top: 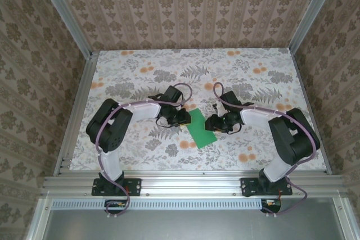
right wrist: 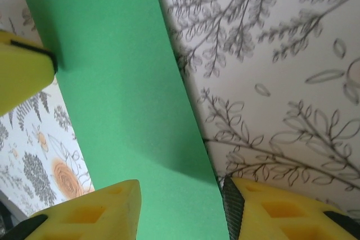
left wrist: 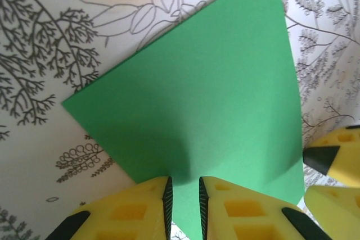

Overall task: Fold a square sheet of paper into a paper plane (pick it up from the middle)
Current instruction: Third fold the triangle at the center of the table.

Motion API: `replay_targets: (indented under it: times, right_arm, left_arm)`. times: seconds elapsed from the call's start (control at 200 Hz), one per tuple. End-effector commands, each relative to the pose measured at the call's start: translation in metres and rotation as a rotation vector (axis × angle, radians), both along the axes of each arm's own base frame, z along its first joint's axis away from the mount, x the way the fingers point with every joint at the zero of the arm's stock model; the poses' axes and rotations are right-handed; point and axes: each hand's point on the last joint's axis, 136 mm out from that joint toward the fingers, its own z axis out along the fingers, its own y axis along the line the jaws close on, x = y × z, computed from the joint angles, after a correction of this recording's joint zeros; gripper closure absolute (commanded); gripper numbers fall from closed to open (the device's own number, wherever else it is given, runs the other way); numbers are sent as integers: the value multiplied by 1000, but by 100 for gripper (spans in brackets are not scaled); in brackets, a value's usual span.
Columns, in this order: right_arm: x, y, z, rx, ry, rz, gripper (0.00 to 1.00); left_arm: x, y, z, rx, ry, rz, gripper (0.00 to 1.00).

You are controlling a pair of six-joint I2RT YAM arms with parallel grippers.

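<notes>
Flanking green paper (top: 201,128) on floral tabletop (top: 140,66), left claw (left wrist: 184,206) barely parted, right claw (right wrist: 183,203) released

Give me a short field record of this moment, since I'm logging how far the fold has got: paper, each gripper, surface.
paper: thin bright green paper sheet, plain, lying between the two grippers
left gripper: fingers a narrow gap apart at the sheet's edge; unclear whether it is gripping
right gripper: partly open, green sheet between its fingers
surface: floral-patterned tabletop
progress: no pointed dart shape yet
</notes>
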Motion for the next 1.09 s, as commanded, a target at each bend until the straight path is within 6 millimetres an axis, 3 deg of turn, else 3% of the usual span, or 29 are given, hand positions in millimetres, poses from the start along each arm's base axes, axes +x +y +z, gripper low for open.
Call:
replay_targets:
  times: [0.0, 0.275, 0.6, 0.85, 1.09]
  right_arm:
    - [-26, 5, -2, 57, 65, 31, 55]
    - [-28, 19, 6, 176, 71, 12, 57]
    - [-9, 14, 14, 159, 6, -48, 55]
    - [8, 18, 26, 241, -34, -89, 53]
    - [-2, 12, 18, 215, 6, -70, 58]
  left_arm:
    - [0, 1, -8, 24, -2, -17, 79]
    - [1, 1, -16, 43, -10, -66, 80]
    - [-4, 7, -21, 96, -26, -146, 81]
    - [-9, 8, -25, 125, -32, -180, 81]
    - [-9, 7, -23, 138, -42, -184, 81]
